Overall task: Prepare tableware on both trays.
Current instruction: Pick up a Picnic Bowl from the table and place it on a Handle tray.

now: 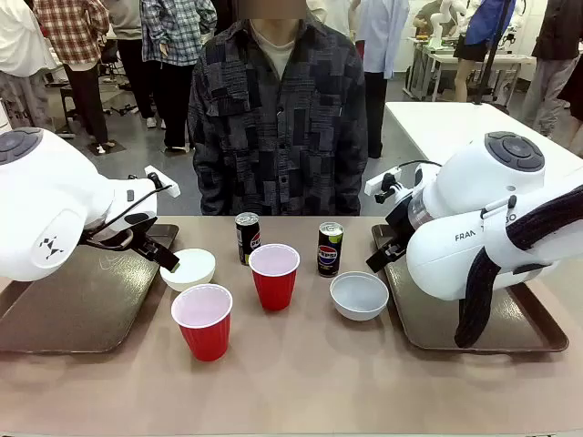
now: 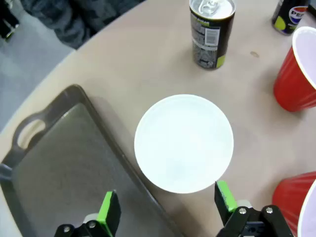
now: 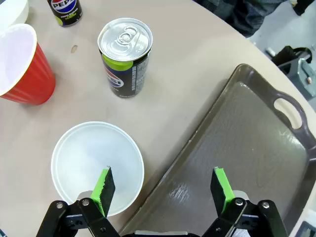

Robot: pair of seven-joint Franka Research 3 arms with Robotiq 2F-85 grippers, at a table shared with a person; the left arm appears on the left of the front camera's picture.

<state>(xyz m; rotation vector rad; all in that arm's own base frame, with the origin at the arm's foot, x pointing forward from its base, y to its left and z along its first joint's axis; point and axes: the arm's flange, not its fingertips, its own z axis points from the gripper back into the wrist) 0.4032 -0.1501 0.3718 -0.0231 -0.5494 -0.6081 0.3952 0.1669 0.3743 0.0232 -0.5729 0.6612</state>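
You have nothing loaded yet: the left tray (image 1: 82, 309) and right tray (image 1: 428, 328), dark rimmed plastic, lie bare. Between them on the table (image 1: 301, 382) stand the near red cup (image 1: 202, 320), far red cup (image 1: 273, 276), and the slim black left can (image 1: 248, 238) and right can (image 1: 330, 248). Your left gripper (image 2: 166, 200) hangs with jaws spread above the smooth white left bowl (image 1: 189, 269). Your right gripper (image 3: 162, 180), equally parted, straddles the right bowl (image 1: 359, 295) and the tray's rim.
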